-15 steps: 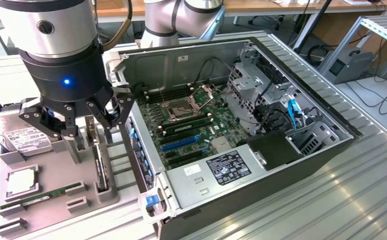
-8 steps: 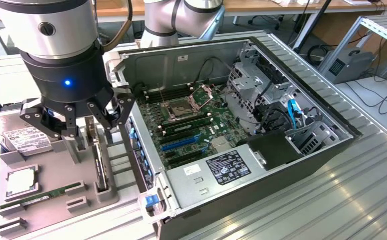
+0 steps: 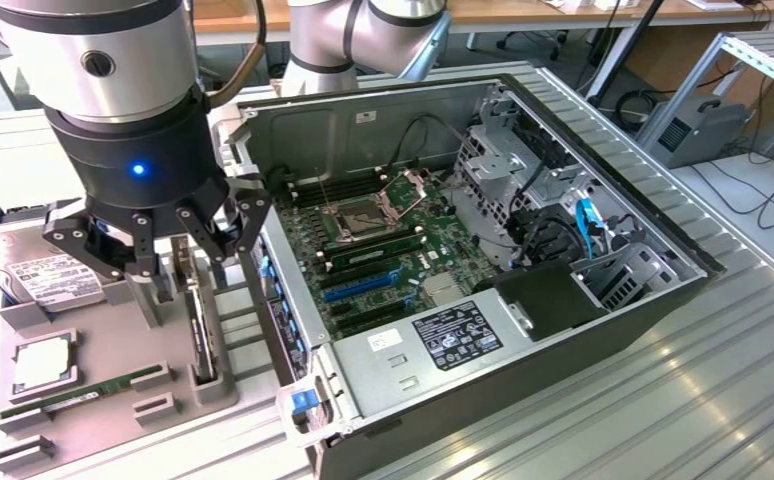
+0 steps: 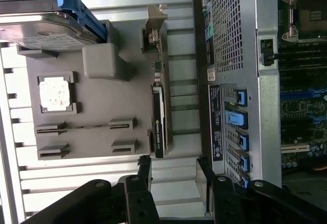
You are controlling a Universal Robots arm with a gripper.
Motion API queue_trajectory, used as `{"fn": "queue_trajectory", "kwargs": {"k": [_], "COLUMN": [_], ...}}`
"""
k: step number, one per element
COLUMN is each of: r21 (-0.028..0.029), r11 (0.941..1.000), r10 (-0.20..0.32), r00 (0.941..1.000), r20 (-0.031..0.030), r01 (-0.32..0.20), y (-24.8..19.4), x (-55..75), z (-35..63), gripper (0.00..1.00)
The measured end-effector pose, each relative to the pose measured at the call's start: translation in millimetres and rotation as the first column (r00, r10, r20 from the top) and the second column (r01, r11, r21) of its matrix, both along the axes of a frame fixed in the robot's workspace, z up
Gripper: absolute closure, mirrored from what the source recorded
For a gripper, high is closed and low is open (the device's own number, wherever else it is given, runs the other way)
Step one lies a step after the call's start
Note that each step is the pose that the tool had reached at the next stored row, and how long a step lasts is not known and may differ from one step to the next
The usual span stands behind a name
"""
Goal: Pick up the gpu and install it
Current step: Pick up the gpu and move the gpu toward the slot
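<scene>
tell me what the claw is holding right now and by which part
Nothing is held: the claw is open and empty, over the gpu standing on edge in the gray tray.

My arm (image 3: 100, 60) points straight down — wrist (image 3: 140, 160) vertical, and my gripper (image 3: 160, 265) hangs with its fingers (image 4: 144, 165) spread wide.

The thin, flat, black rectangular gpu card (image 3: 202, 325) (image 4: 159, 119) is standing upright on its long edge in a slot of the grey plastic holder tray (image 3: 100, 335). Its silver metal bracket (image 4: 153, 35) is capping one end. The card is sitting just beside the open computer case (image 4: 230, 29), not yet installed.
</scene>
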State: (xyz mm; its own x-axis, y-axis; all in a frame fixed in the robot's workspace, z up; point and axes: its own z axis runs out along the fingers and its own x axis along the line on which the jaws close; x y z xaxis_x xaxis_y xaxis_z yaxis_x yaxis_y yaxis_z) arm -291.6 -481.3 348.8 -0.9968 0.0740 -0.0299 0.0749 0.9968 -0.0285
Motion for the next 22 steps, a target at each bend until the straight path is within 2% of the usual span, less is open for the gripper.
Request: {"fn": "queue_trajectory", "kwargs": {"k": [22], "r21": [0.0], "r11": [1.0], "r10": [0.0], "r00": [1.0], "r20": [-0.0001], "r01": [0.0], "y": [0.0], "x": [1.7], "z": [-4.8], "gripper": [0.52]}}
